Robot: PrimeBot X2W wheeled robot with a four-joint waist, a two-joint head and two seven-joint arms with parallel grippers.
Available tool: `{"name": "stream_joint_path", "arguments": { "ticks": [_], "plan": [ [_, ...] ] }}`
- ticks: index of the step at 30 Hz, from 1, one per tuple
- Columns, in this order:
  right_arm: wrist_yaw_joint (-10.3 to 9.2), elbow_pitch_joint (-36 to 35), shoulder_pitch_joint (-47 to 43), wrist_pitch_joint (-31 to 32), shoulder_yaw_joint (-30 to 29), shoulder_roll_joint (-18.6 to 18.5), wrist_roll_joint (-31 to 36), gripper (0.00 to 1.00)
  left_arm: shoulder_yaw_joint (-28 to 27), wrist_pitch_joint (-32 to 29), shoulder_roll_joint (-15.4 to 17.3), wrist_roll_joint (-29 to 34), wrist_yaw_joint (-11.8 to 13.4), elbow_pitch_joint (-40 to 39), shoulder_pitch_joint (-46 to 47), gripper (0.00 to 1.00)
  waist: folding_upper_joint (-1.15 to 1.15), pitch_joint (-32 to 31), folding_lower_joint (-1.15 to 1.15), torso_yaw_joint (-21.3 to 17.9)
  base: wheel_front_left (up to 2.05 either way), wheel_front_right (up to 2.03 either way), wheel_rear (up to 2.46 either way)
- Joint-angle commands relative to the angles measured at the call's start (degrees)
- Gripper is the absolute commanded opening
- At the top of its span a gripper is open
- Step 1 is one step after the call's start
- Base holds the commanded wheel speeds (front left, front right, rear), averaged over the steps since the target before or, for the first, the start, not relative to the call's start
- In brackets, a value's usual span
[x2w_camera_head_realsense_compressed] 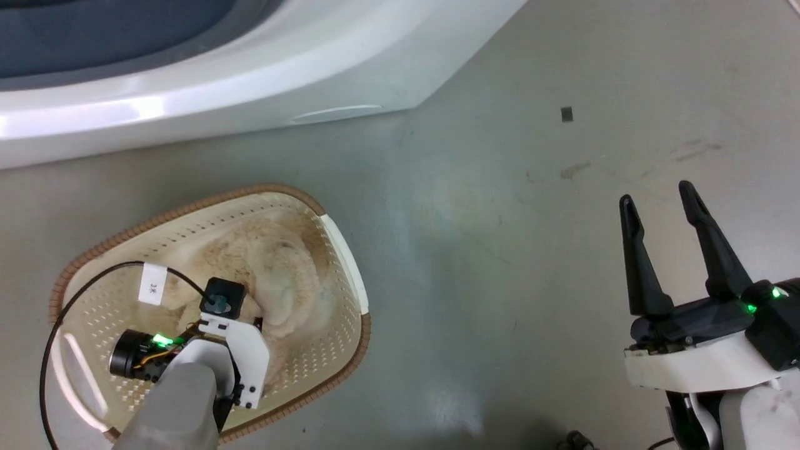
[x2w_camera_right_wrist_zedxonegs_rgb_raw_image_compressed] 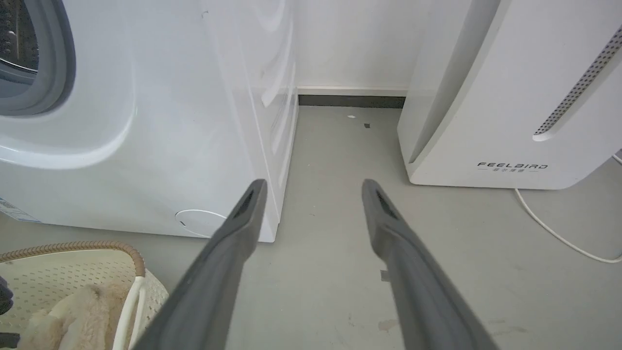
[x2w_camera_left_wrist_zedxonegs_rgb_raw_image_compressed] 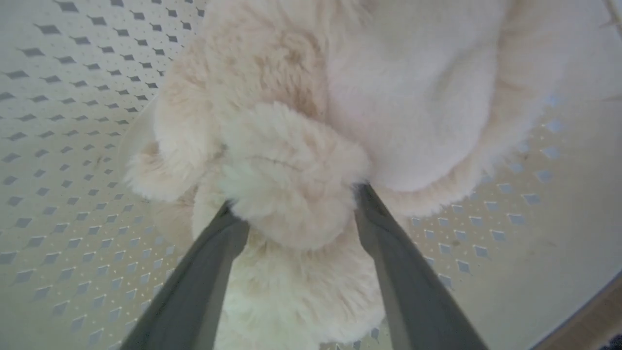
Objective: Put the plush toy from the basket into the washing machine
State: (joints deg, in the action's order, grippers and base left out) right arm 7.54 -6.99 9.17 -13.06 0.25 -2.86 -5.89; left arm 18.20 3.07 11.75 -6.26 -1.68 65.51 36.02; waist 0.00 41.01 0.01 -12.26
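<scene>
The cream-beige plush toy (x2w_camera_head_realsense_compressed: 281, 275) lies inside the cream perforated basket (x2w_camera_head_realsense_compressed: 187, 203), which stands on the floor before the washing machine (x2w_camera_head_realsense_compressed: 250, 81). My left arm reaches down into the basket. In the left wrist view my left gripper (x2w_camera_left_wrist_zedxonegs_rgb_raw_image_compressed: 295, 199) is open, its fingers straddling a fluffy stubby limb of the plush toy (x2w_camera_left_wrist_zedxonegs_rgb_raw_image_compressed: 291, 175) and touching the fur on both sides. My right gripper (x2w_camera_head_realsense_compressed: 656, 195) hovers open and holds nothing over bare floor at the right. The right wrist view shows the washing machine (x2w_camera_right_wrist_zedxonegs_rgb_raw_image_compressed: 170, 121) with its grey gasket (x2w_camera_right_wrist_zedxonegs_rgb_raw_image_compressed: 48, 58) at the upper left.
The white slanted FEELBIRD appliance (x2w_camera_right_wrist_zedxonegs_rgb_raw_image_compressed: 510, 97) stands right of the washer, a floor gap between them. A white cable (x2w_camera_right_wrist_zedxonegs_rgb_raw_image_compressed: 559, 233) trails on the floor beside it. A black cable with a white label (x2w_camera_head_realsense_compressed: 153, 284) loops over the basket. The basket wall (x2w_camera_left_wrist_zedxonegs_rgb_raw_image_compressed: 58, 146) surrounds the toy closely.
</scene>
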Motion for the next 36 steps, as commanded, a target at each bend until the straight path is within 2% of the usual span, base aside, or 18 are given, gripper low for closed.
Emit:
{"name": "stream_joint_path", "arguments": {
  "ticks": [1,14,15,16,25,36],
  "plan": [
    [-0.05,-0.56,1.4,-0.62,0.05,-0.01,-0.77,1.0,0.73,0.49,0.51,-0.44,0.2,1.92,2.05,1.0,0.0,1.29,-0.01,-0.49,0.0,0.0,0.0],
    [-0.05,-0.8,2.88,-1.94,0.33,-0.01,-1.43,1.0,3.52,1.59,1.1,-1.89,-0.41,8.43,6.09,1.0,0.0,5.63,-0.01,-1.59,0.0,0.0,0.0],
    [-0.05,-0.75,2.93,-1.94,0.35,-0.01,-1.41,1.0,3.57,1.26,0.99,-2.05,-0.66,8.43,5.97,0.29,0.0,5.59,-0.01,-1.51,0.0,0.0,0.0],
    [-0.05,-0.69,3.0,-1.94,0.39,-0.01,-1.39,1.0,3.65,1.25,0.89,-2.2,-1.06,8.43,5.89,0.0,0.0,5.55,-0.01,-1.45,0.0,0.0,0.0],
    [-0.05,0.3,3.35,-1.94,0.62,-0.01,-1.56,1.0,3.53,3.53,0.54,-3.78,-1.65,8.44,4.57,0.0,0.0,2.67,-0.01,-1.09,0.0,0.0,0.0],
    [-0.05,2.49,1.57,-1.94,0.01,-0.01,-1.82,1.0,3.18,9.97,-1.06,-5.92,-2.07,8.3,-0.23,0.0,0.0,-7.3,-0.01,0.67,0.0,0.0,0.0]
  ]
}}
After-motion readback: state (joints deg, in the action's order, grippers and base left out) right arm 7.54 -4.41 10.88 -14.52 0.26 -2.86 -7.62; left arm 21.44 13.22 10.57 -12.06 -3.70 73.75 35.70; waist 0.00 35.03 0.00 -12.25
